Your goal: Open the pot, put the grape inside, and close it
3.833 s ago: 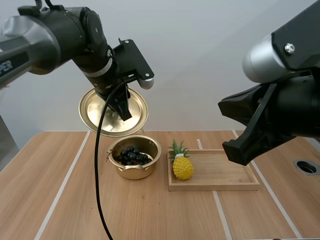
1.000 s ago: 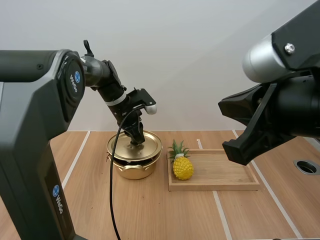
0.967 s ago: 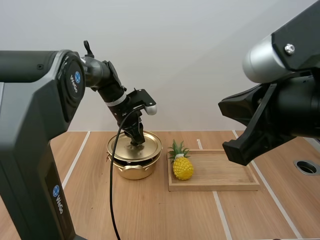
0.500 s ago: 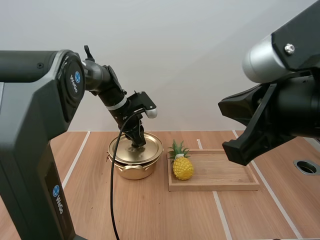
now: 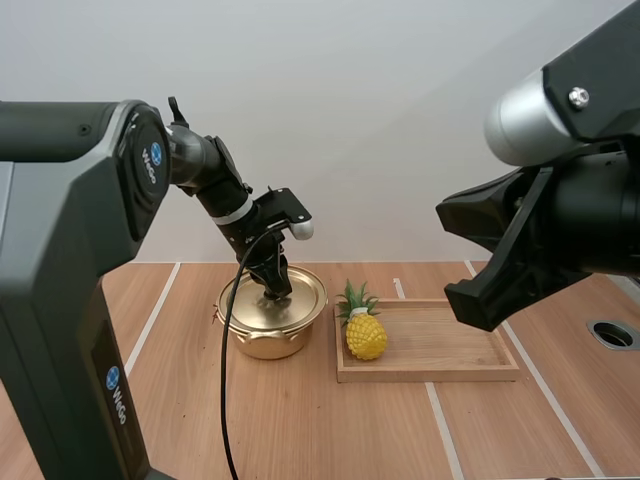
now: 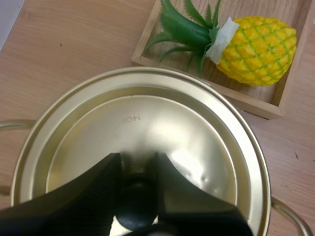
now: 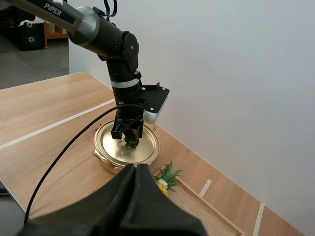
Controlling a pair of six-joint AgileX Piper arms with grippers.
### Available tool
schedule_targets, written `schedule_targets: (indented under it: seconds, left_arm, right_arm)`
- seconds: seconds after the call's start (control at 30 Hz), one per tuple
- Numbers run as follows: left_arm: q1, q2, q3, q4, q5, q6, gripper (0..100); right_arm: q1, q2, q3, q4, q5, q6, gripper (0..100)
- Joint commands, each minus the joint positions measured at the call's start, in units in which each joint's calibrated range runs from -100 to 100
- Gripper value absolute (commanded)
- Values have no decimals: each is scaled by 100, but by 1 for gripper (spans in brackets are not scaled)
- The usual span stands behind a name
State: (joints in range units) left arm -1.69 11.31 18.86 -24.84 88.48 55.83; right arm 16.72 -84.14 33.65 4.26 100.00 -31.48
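Two ways this goes sideways, biggest first. The pot [image 5: 262, 340] sits loose on the table [image 5: 300, 430], just left of the tray [image 5: 440, 345] with the pineapple [image 5: 366, 335] in it. My left arm [image 5: 200, 165] slants down onto it from the left. If I pull away along that slant before the fingers let go, I reckon the whole pot skids or tips, maybe into the tray edge.

Second, the lid [image 6: 147, 113]. It looks down on the rim, with the pot's handles [image 6: 10, 124] peeking out on either side in the left wrist view, but I can't tell if it's seated all round. Release it cocked and it could slide off and clatter onto the table. Whether the grapes are inside is hidden by the lid, so I'm taking that bit on trust.

Pose: the left arm reaches out over the table and bends down steeply at the wrist. That puts the left gripper [image 6: 137, 162] pointing down onto the middle of the lid, leaning a bit rather than plumb. Its fingers are pinched on the black knob [image 6: 134, 201], one on either side, and the knob fills the narrow gap between them.

The right arm hangs high on my right side, well apart from the pot, looking down on the whole scene. The right gripper [image 7: 134, 172] has its fingers pressed together into one wedge, holding nothing.
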Motion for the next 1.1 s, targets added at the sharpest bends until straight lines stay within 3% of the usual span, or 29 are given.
schedule_targets:
  seconds: [0.0,0.43,0.5,0.6,0.63,0.7,0.73,1.07]
  left_arm:
    - [-5,139,30,-3,-90,-2,0]
    - [-5,139,30,122,-52,-50,0]
    - [-5,139,30,122,-52,-50,4]
    - [-5,139,30,122,55,-50,29]
    - [-5,139,30,122,98,-50,47]
    - [-5,112,30,42,74,-107,93]
    - [-5,98,12,18,74,-178,100]
    - [-5,-196,-435,-18,352,-357,100]
  right_arm:
    - [-20,-60,8,7,0,-17,0]
    - [-20,-60,8,7,0,-17,0]
    - [-20,-60,8,7,0,-17,0]
    - [-20,-60,8,7,0,-17,0]
    - [-20,-60,8,7,0,-17,0]
    - [-20,-60,8,7,0,-17,0]
    - [-20,-60,8,7,0,-17,0]
    - [-20,-60,8,7,0,-17,0]
